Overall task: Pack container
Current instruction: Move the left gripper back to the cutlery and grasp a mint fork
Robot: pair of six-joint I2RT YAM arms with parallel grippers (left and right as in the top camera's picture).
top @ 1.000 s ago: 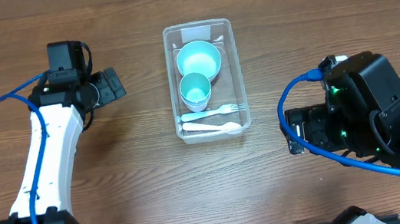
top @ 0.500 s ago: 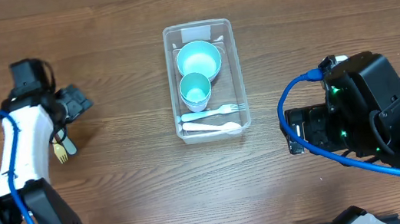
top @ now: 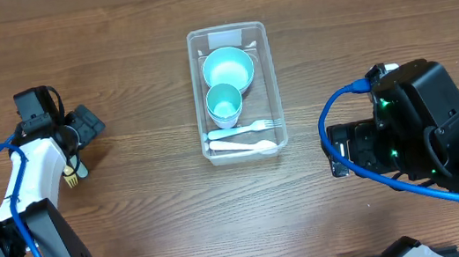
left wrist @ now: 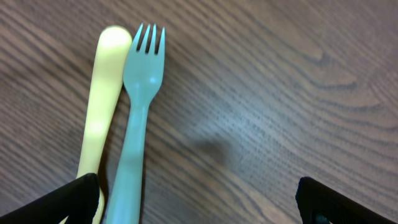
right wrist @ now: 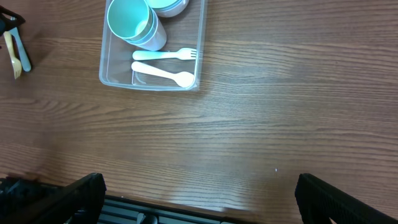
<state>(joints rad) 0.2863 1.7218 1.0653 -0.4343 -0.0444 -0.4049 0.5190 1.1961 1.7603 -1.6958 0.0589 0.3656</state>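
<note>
1. The left end effector [top: 85,127] is hovering over the wooden surface [top: 151,210] with its fingers spread wide, gripping nothing.
2. Just below it, two loose pieces are lying side by side and touching: a pale green plastic fork [left wrist: 140,112] and a yellow plastic utensil with a rounded end [left wrist: 102,106].
3. Their long axes are running across the line between the fingers, which is favouring a pinch. The pair is sitting toward the finger at the left of the wrist view rather than midway, so a small sideways shift is probably needed first.
4. The clear rectangular plastic container [top: 227,33] is sitting well apart from this end effector, off to its right and between the two arms. It is already holding a light blue bowl [top: 229,68], a light blue cup [top: 224,102], a white fork [top: 243,128] and a white spoon [top: 245,146].
5. The right end effector [right wrist: 199,202] is likewise standing spread and empty. It is on the far side of the container from the loose pieces, so the left arm is sitting much nearer to them.
</note>
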